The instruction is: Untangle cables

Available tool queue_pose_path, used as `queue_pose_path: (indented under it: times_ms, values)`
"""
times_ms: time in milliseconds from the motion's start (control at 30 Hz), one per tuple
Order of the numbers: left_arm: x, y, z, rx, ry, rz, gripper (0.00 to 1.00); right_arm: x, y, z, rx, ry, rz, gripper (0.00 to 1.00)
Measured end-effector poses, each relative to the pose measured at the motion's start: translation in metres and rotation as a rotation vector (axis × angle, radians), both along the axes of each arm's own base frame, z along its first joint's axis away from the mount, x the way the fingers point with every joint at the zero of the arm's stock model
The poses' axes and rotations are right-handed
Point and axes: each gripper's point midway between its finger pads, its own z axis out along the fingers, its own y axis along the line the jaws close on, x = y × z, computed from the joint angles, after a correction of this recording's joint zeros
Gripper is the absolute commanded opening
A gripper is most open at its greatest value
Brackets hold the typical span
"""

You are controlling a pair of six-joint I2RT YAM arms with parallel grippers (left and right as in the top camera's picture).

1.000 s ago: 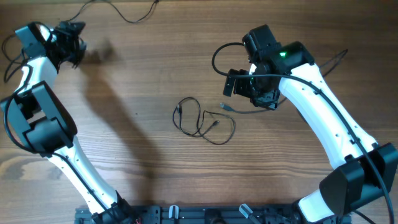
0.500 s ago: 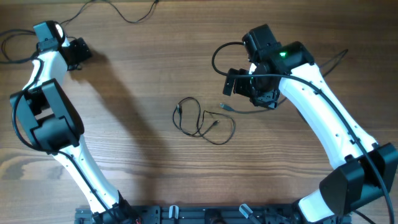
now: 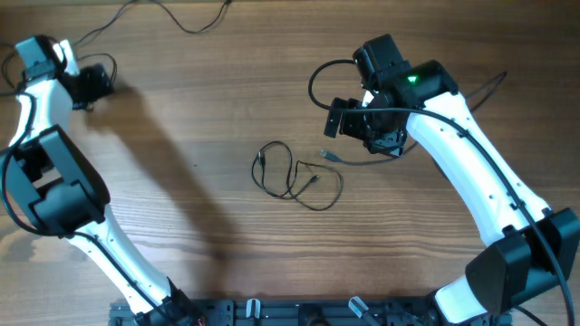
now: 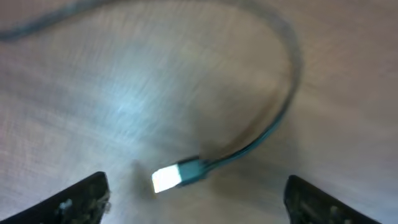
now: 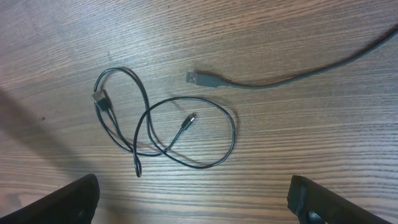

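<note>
Black looped cable (image 5: pixel 234 132): coiled flat, table (image 3: pixel 181 226) centre.
Straight cable (image 5: pixel 267 84): lies left-right, end plug (image 5: pixel 194 77) pointing left toward loops.
Left gripper (image 4: pixel 196 196): spread above another silvery plug (image 4: pixel 169 179).
Right gripper (image 5: pixel 194 199): spread, empty.

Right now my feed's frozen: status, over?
Left gripper open, over a plug end. Right gripper open, above tangled cables. Nothing held; USB plug lies beside them.
</note>
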Motion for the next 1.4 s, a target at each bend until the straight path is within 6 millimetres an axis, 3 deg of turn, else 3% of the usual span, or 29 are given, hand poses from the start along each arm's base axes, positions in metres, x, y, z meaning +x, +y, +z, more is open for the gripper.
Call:
queue_pose_path:
  times_ms: [100,233,300,367,400,600,767,900,1067,1200,1233,1267,1333,1400]
  values:
    - [-0.013,0.009,-0.018,-0.044,0.033,0.001,0.95,0.0,0.0,0.0,-0.001,0.001,0.004,1.0]
    - [-0.006,0.004,-0.021,-0.075,0.001,-0.032,0.95,0.0,0.0,0.0,-0.002,0.0,0.007,1.0]
    - [-0.002,0.0,-0.022,-0.085,-0.012,-0.051,0.83,-0.002,-0.001,0.0,-0.004,0.005,0.007,1.0]
    - [0.001,-0.002,-0.023,-0.093,-0.025,-0.063,0.57,-0.002,-0.001,0.0,-0.005,0.007,0.007,1.0]
    - [0.001,-0.003,-0.023,-0.095,-0.028,-0.074,0.5,-0.002,-0.001,0.0,-0.005,0.007,0.007,1.0]
    - [0.006,-0.016,-0.025,-0.155,-0.049,-0.099,0.37,-0.002,-0.001,0.0,-0.004,0.007,0.007,1.0]
    - [0.021,-0.051,-0.025,-0.239,-0.067,-0.119,0.31,-0.002,-0.001,0.0,-0.004,0.007,0.007,1.0]
    - [0.04,-0.103,-0.025,-0.343,-0.092,-0.157,0.29,-0.004,-0.001,-0.001,-0.007,0.013,0.007,1.0]
    - [0.074,-0.177,-0.022,-0.434,-0.148,-0.177,0.35,-0.008,-0.003,-0.002,-0.015,0.033,0.008,1.0]
    - [0.097,-0.224,-0.017,-0.452,-0.218,-0.201,0.58,-0.019,-0.008,-0.003,-0.032,0.078,0.008,1.0]
    - [0.098,-0.23,-0.017,-0.449,-0.216,-0.206,0.6,-0.021,-0.009,-0.003,-0.035,0.086,0.008,1.0]
    - [0.1,-0.234,-0.014,-0.46,-0.216,-0.196,0.74,-0.022,-0.009,-0.004,-0.037,0.092,0.01,1.0]
    - [0.1,-0.227,-0.01,-0.468,-0.207,-0.162,0.73,-0.022,-0.009,-0.004,-0.038,0.09,0.019,1.0]
    - [0.099,-0.204,-0.001,-0.481,-0.215,-0.087,0.75,-0.022,-0.009,-0.004,-0.037,0.085,0.026,1.0]
